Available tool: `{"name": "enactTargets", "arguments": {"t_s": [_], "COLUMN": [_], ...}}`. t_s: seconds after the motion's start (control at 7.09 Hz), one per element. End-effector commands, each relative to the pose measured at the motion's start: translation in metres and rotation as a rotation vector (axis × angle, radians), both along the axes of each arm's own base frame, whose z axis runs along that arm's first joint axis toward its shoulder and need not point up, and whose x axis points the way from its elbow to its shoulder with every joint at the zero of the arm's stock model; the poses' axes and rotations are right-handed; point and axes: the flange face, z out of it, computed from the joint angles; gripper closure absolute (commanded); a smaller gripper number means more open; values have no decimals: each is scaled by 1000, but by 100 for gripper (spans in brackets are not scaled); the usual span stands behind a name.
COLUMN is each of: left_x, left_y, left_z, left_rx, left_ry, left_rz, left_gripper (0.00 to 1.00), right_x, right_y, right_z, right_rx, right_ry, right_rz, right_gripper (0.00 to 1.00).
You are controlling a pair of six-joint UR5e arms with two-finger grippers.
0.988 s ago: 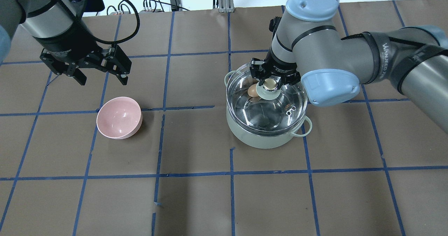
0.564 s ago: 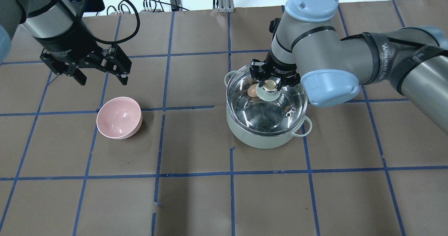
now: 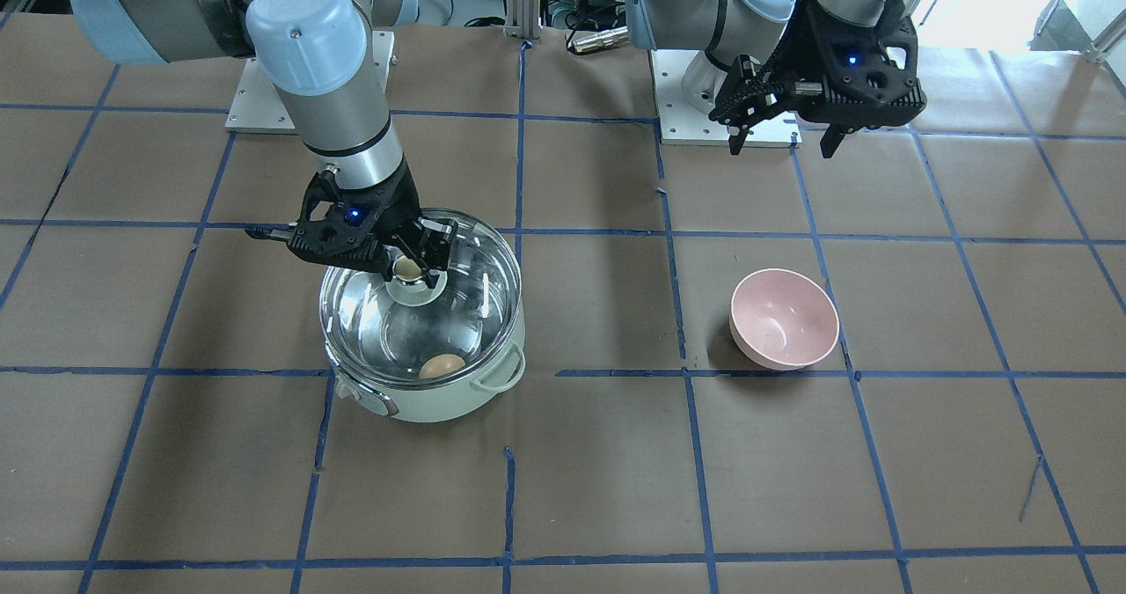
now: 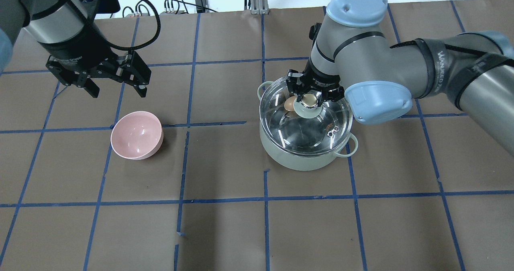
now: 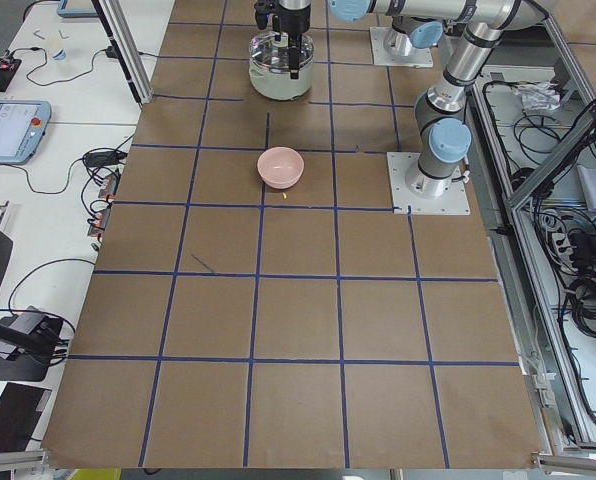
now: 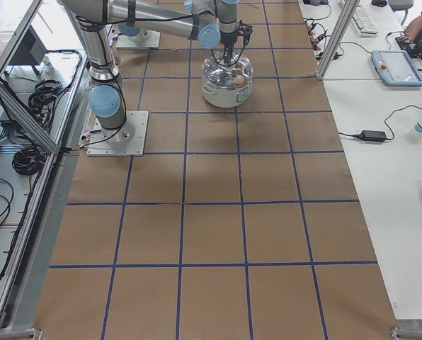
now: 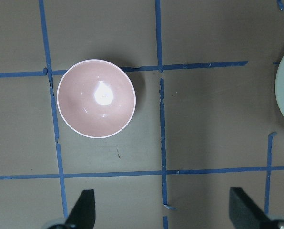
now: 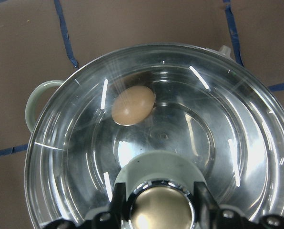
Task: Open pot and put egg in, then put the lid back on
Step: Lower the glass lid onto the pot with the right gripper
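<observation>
The mint-green pot (image 4: 305,158) stands right of the table's middle, but left of it in the front-facing view (image 3: 440,405). The tan egg (image 8: 133,105) lies inside it on the steel bottom, seen through the glass (image 3: 442,366). The clear glass lid (image 4: 321,130) sits on the pot's rim. My right gripper (image 4: 309,99) is shut on the lid's golden knob (image 8: 158,210), with a finger on each side of it. My left gripper (image 4: 116,89) is open and empty, hanging above the table behind the pink bowl.
The pink bowl (image 4: 136,135) stands empty at the left, also in the left wrist view (image 7: 96,98). Brown paper with a blue tape grid covers the table (image 4: 257,231).
The right gripper still holds the lid, which rests at the same height on the pot. The left arm has not moved.
</observation>
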Motion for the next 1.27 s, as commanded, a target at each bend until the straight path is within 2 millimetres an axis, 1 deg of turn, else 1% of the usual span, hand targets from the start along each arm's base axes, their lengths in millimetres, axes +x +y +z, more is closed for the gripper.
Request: {"name": "enactTargets", "arguments": {"t_s": [0.0,0.14,0.42,0.56,0.71,0.85,1.13], "left_x": [0,0,0,0,0,0,0], "left_y": [0,0,0,0,0,0,0], "left_z": [1,1,0,0,0,0,0], "left_rx": [-3,-3,-2,-2,-2,-2,-2], "left_ry": [0,0,0,0,0,0,0], "left_rz": [-1,-1,-1,-1,-1,0,0], "left_gripper": [0,0,0,0,0,0,0], "right_x": [0,1,-1,-1,0,0,1], "right_y": [0,1,0,0,1,1,0], "right_z": [0,0,0,-1,-1,-1,0], "right_rx": [1,1,-2,-1,-2,-1,-5], "right_ry": [0,0,5,8,7,2,0], "right_rz": [-4,-2,-6,-8,-5,-4,-5], "right_gripper": [72,72,63,52,36,24,12]}}
